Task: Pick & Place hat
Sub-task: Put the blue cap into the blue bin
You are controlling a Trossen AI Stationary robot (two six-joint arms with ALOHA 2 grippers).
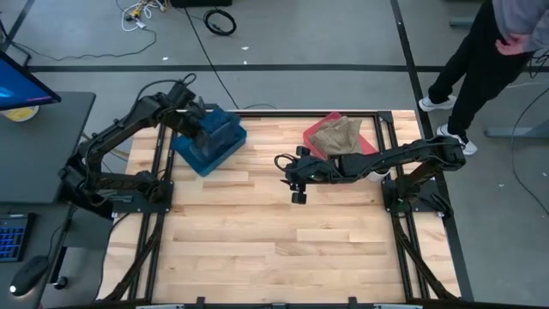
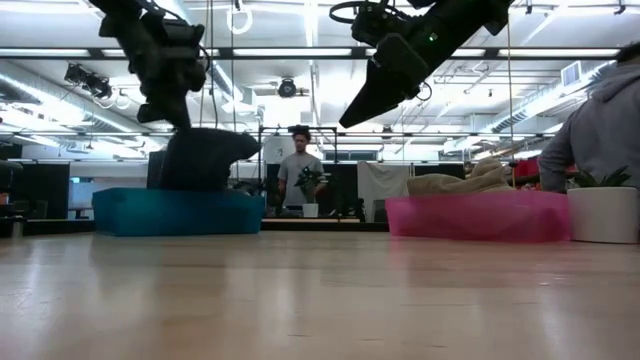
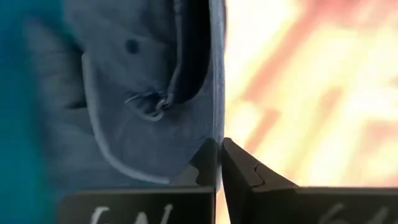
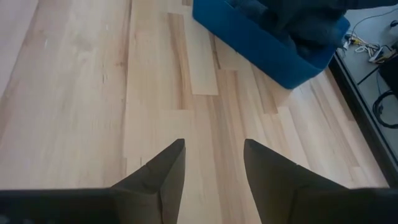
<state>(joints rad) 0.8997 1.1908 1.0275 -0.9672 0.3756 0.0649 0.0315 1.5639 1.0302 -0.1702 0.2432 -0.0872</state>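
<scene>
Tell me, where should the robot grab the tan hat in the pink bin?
Probably the raised fold at the top of the tan hat, coming straight down from above. It lies crumpled, heaped above the pink bin wall, so its top is exposed. The right end effector hangs open nearby.

Left end effector point(image 3: 219, 163) clamped, right end effector point(image 4: 214, 163) agape

Pale wood table point(image 1: 257, 240), planks with fine grain, smooth with a soft sheen. Blue bin point(image 1: 219, 146) of plastic, slightly see-through and glossy. Pink bin point(image 2: 480, 218) of the same kind of plastic, translucent. Dark blue hat point(image 3: 155, 93) of cloth, matt, denim-like with visible stitching and a small eyelet. Tan hat point(image 1: 336, 136) of soft cloth, matt, crumpled. Gripper fingers point(image 4: 165, 171) dark, matt, smooth.
</scene>
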